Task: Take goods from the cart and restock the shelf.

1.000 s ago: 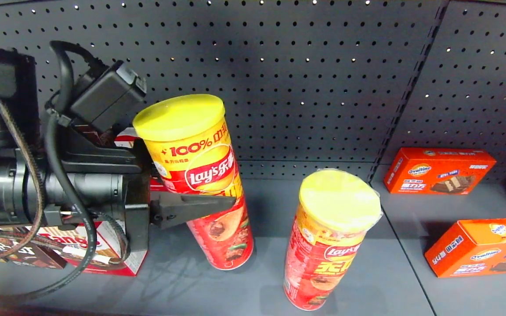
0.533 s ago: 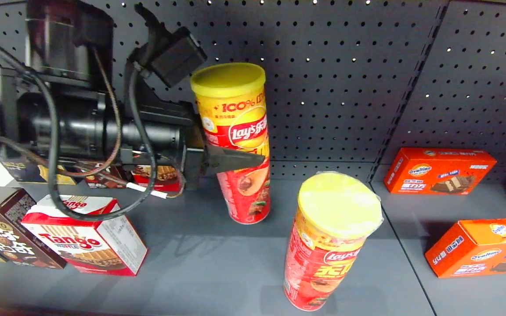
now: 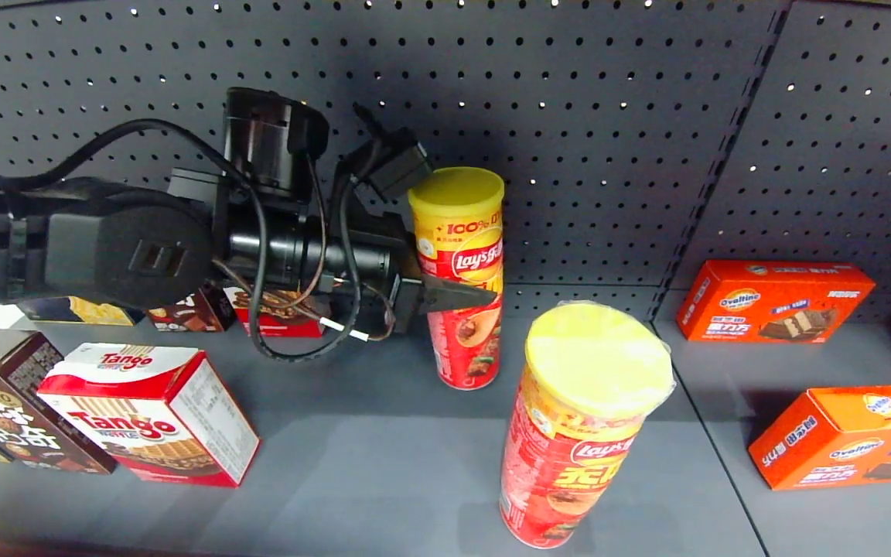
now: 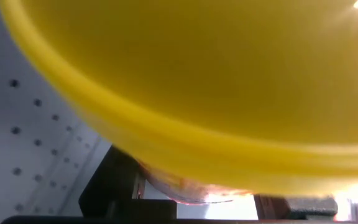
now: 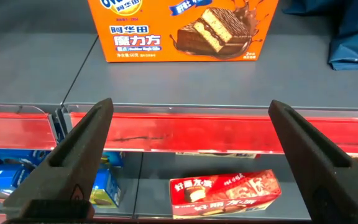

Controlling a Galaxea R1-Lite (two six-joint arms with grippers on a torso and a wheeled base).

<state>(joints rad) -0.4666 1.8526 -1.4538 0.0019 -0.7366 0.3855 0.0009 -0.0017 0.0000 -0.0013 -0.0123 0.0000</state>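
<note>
At frame centre, my left claw [image 3: 467,292] clamps the upright chip can [image 3: 459,240] near the back of the shelf [image 3: 384,464]; my right claw [image 5: 191,109] gapes wide.

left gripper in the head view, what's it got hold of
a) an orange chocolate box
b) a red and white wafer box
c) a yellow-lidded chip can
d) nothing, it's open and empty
c: in the head view the left gripper is closed around the middle of the yellow-lidded chip can, with one dark finger lying across the can's front.
</note>
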